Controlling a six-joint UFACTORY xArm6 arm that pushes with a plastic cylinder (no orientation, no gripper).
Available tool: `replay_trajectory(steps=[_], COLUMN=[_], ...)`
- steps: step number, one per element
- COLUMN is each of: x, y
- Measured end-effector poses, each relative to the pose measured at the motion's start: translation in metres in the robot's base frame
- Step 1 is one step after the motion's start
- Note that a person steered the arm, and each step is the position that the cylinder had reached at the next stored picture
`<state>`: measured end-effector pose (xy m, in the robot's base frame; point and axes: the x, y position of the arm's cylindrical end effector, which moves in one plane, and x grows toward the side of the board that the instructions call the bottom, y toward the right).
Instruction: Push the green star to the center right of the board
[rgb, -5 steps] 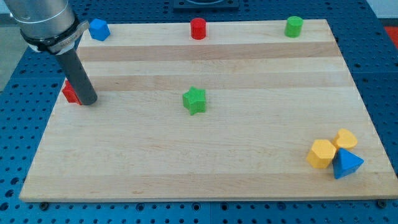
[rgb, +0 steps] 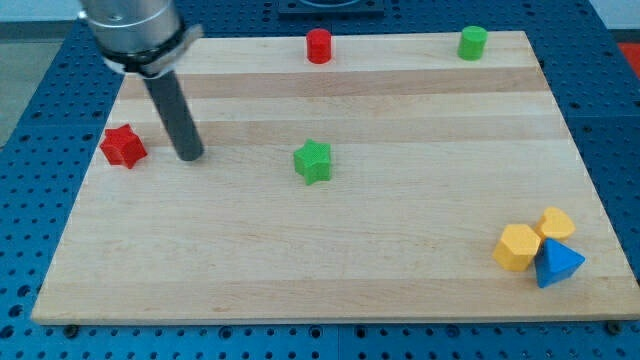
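The green star (rgb: 313, 161) lies near the middle of the wooden board (rgb: 330, 260). My tip (rgb: 190, 156) rests on the board to the star's left, well apart from it. A red star (rgb: 123, 146) lies just left of my tip, near the board's left edge, not touching the rod.
A red cylinder (rgb: 318, 46) and a green cylinder (rgb: 472, 42) stand along the board's top edge. Two yellow blocks (rgb: 517, 247) (rgb: 556, 223) and a blue triangular block (rgb: 556, 265) cluster at the bottom right corner. The arm's body hides the board's top left corner.
My tip has moved to the right, away from the red star and toward the green star. The red star now shows fully. The arm now covers the blue block at top left.
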<state>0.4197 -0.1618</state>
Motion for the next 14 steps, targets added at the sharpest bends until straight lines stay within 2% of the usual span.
replay_trajectory(steps=[1, 2, 5, 6, 8, 10, 11, 12, 13, 14], x=[0.029, 0.041, 0.002, 0.002, 0.037, 0.032, 0.027, 0.036, 0.036, 0.014], y=[0.019, 0.067, 0.206, 0.249, 0.266, 0.342, 0.362, 0.353, 0.308, 0.28])
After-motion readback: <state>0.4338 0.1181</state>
